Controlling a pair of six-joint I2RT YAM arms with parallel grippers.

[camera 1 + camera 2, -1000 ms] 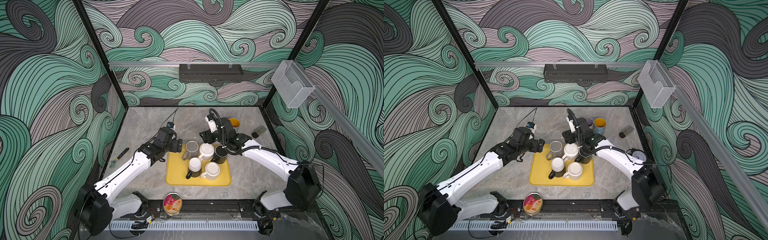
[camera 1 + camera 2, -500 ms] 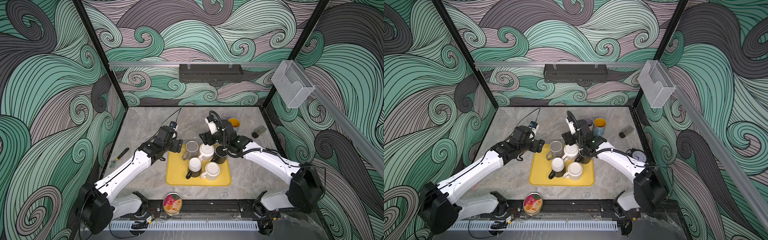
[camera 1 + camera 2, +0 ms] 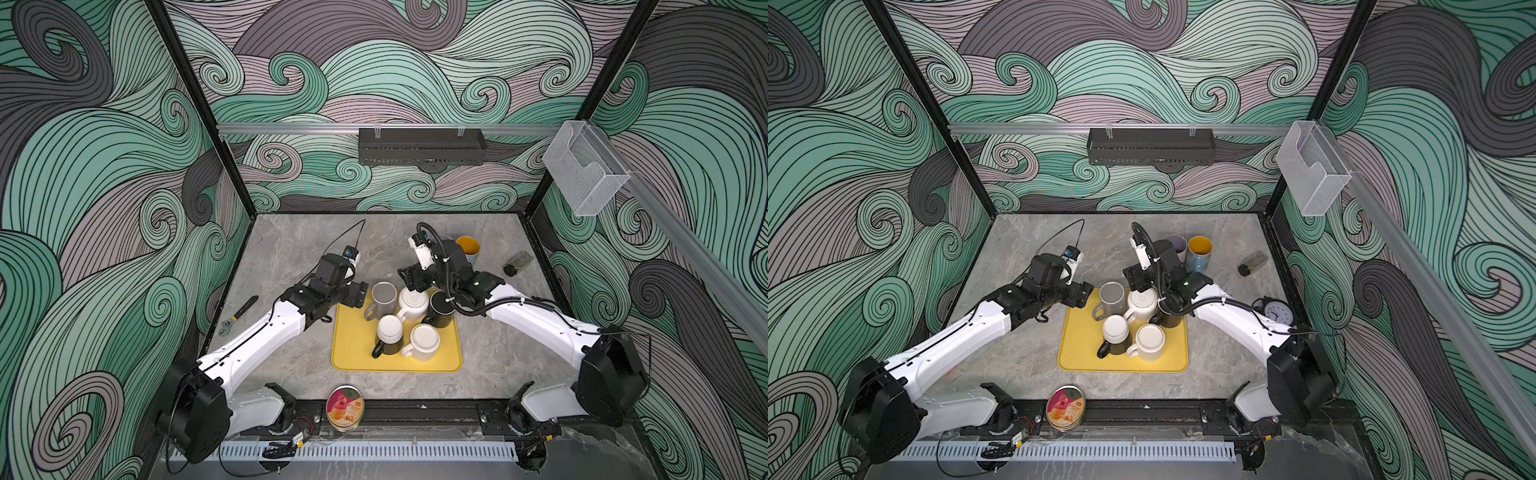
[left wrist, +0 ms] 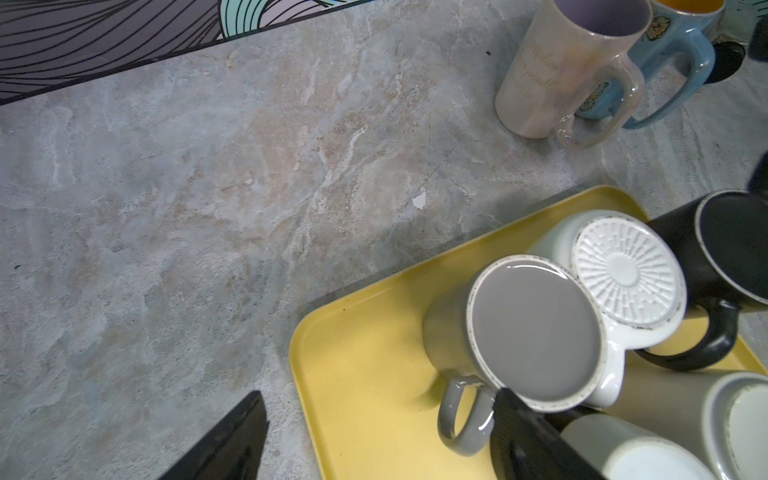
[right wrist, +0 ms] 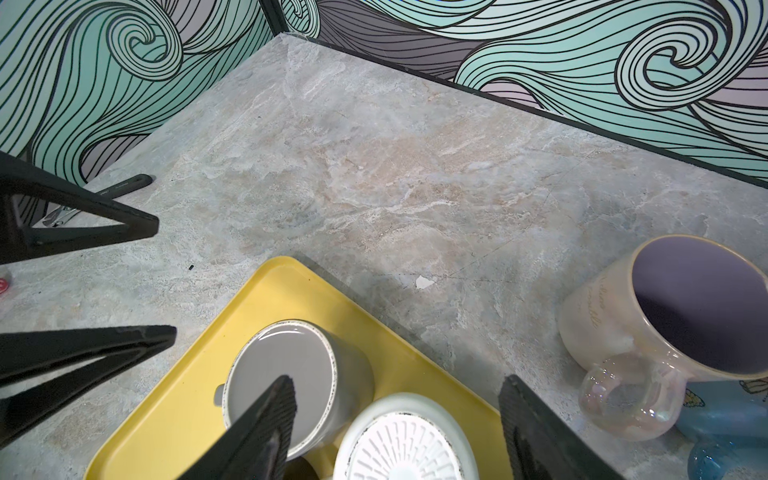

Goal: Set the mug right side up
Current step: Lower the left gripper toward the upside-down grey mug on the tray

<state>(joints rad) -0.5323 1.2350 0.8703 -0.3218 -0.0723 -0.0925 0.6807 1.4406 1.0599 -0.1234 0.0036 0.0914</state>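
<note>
bright even light, soft shadows, sharp focus

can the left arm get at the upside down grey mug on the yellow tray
Probably yes: the left arm's open fingers sit beside the upside-down grey ceramic mug, nothing between. The white ribbed mug against its far side might crowd a grasp.

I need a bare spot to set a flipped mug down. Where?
Bare table behind the tray, left of the pink mug. The tray's near-left corner is bare too. The rest of it is crowded with upside-down mugs.
</note>
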